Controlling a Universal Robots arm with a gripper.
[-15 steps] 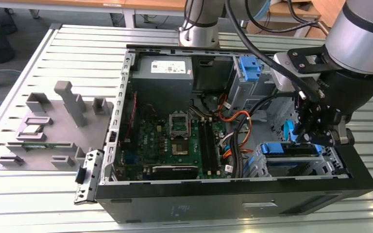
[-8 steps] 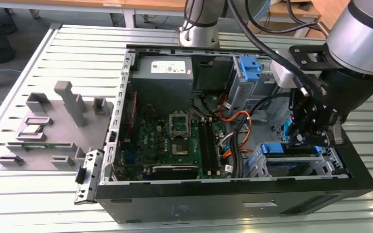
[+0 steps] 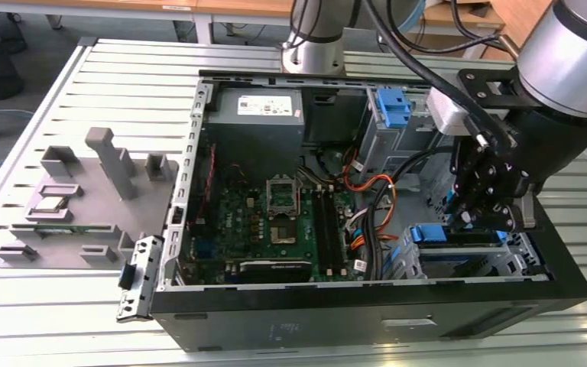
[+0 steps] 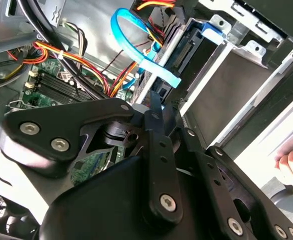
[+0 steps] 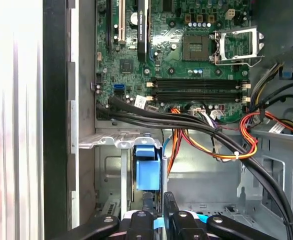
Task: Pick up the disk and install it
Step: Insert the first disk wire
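- I see the open computer case (image 3: 375,306) lying on its side on the slatted metal table (image 3: 28,290), its side panel off.
- Inside it, the green motherboard (image 3: 273,222) covers the floor toward the exterior view's left, with the grey power supply (image 3: 256,115) at the far end and bundles of black, orange and red cables (image 3: 370,206) running across the middle.
- A blue empty bracket (image 3: 394,105) sits in the far drive cage.
- My gripper (image 3: 474,222) is down inside the case at the near drive bay (image 3: 523,252), on the exterior view's right.
- The disk (image 3: 446,235) stands on edge in that bay; I make out its blue carrier (image 5: 148,172) in the first wrist view, between the bay's metal walls, directly ahead of the fingers (image 5: 170,207).
- The fingers are drawn narrow by the disk's blue end; whether they truly clamp it I cannot tell.
- A grey fixture tray (image 3: 89,206) holding small parts lies on the table beside the case.
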